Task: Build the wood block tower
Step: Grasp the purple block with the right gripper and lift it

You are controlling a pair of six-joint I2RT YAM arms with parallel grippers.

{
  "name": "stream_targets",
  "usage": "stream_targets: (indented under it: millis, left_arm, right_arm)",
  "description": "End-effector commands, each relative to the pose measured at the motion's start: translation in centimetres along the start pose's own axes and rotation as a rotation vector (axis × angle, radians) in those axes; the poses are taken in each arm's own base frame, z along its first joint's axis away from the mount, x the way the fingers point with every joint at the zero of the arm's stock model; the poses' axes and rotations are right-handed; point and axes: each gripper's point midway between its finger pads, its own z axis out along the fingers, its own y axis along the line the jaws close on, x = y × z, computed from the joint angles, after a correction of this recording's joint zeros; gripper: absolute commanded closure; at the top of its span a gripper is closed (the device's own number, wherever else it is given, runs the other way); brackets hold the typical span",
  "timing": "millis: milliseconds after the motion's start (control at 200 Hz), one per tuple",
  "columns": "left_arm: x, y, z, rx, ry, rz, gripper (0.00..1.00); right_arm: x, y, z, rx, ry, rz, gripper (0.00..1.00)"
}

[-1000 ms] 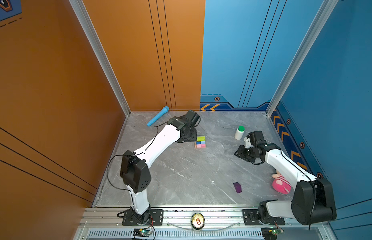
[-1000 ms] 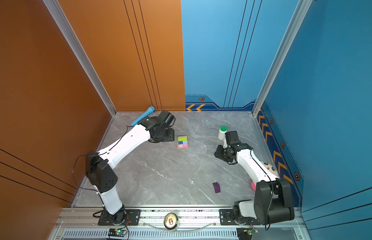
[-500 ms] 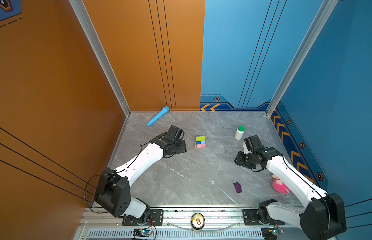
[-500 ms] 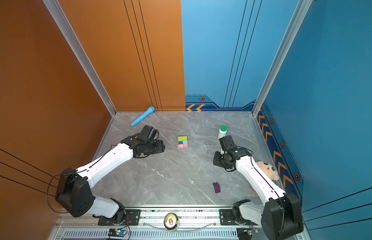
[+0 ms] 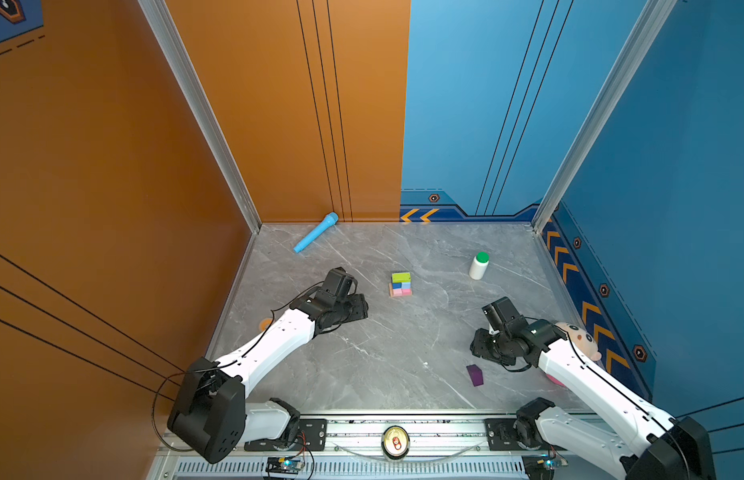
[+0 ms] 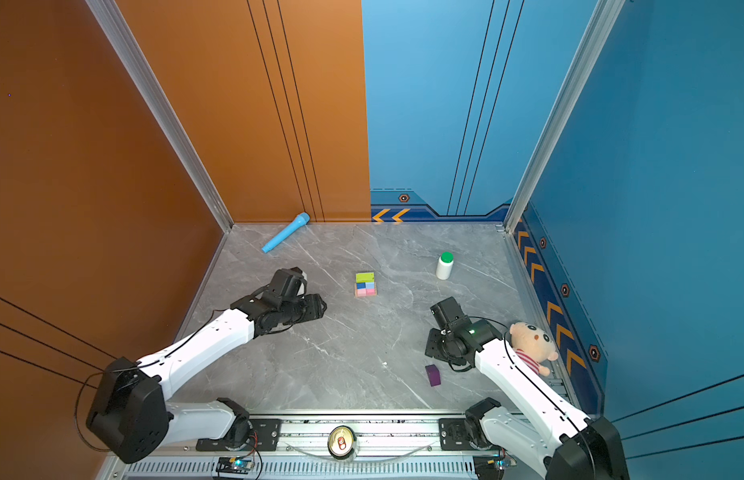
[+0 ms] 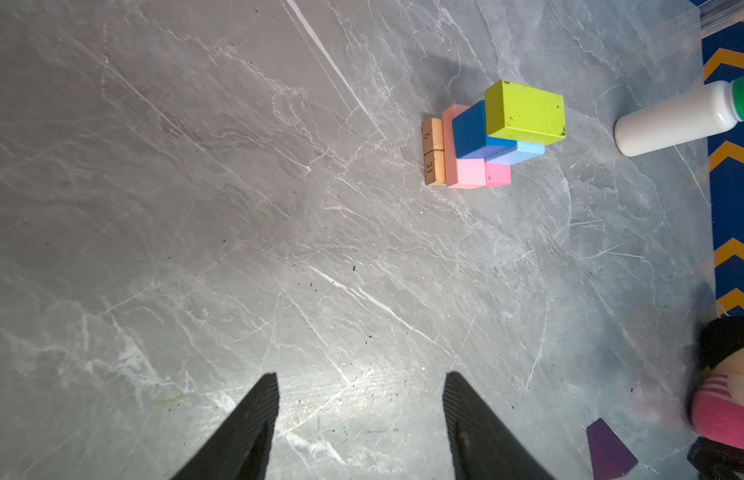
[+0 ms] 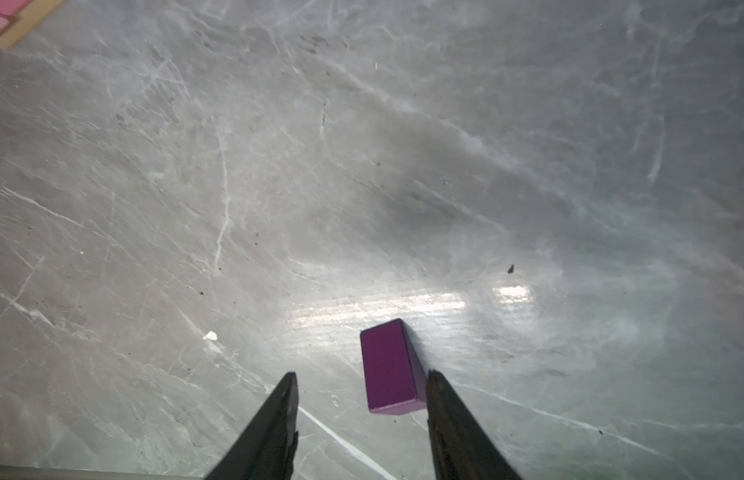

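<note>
Wood blocks are being shown on a grey marbled tabletop (image 5: pixel 403 353). Seven of them are being kept stacked as a small tower (image 5: pixel 400 284), which is standing roughly midway between left and right, somewhat toward the far side. Two tan bars (image 7: pixel 433 151) are being used as its base, with two pink bars (image 7: pixel 470 172) on them. A dark-blue cube (image 7: pixel 470 131) and a light-blue cube (image 7: pixel 521 151) are sitting side by side above those, and a lime-green bar (image 7: pixel 524 111) is lying on top.

An eighth piece, the dark-purple peaked block (image 5: pixel 475 375), is lying alone at the near right, well apart from the tower. The right gripper (image 8: pixel 362 374) is being held over it with jaws parted. The block is lying below the fingertips, untouched and unclamped.

The left gripper (image 7: pixel 360 376) is being held wide apart and empty, left of the tower and clear of it.

A white bottle with green cap (image 5: pixel 479 266) is standing far right of the tower. A light-blue toy microphone (image 5: pixel 316 237) is lying by the far wall, and a plush doll (image 6: pixel 532 347) is lying at the right edge.
</note>
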Motion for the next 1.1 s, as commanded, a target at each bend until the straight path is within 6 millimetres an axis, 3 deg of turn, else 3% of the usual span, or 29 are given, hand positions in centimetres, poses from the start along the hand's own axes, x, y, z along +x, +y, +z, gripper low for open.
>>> stream_targets:
  millis: [0,526,801,1096]
  left_arm:
    - [-0.5,-0.5,-0.3,0.045,-0.027,-0.008,0.35]
    - [0.2,-0.9,1.1,0.068,0.011,-0.002,0.35]
    - [0.4,-1.0,1.6,0.070,0.026,0.001,0.35]
    - [0.5,-0.9,1.9,0.065,0.035,0.008,0.34]
  right_arm:
    - [1.0,-1.4,0.0,0.055,0.000,0.031,0.45]
    - [4.2,-1.8,2.2,0.094,0.077,0.020,0.31]
    - [5.2,-1.7,4.1,0.112,0.119,0.008,0.30]
    - [5.1,0.0,5.7,0.090,0.142,-0.010,0.32]
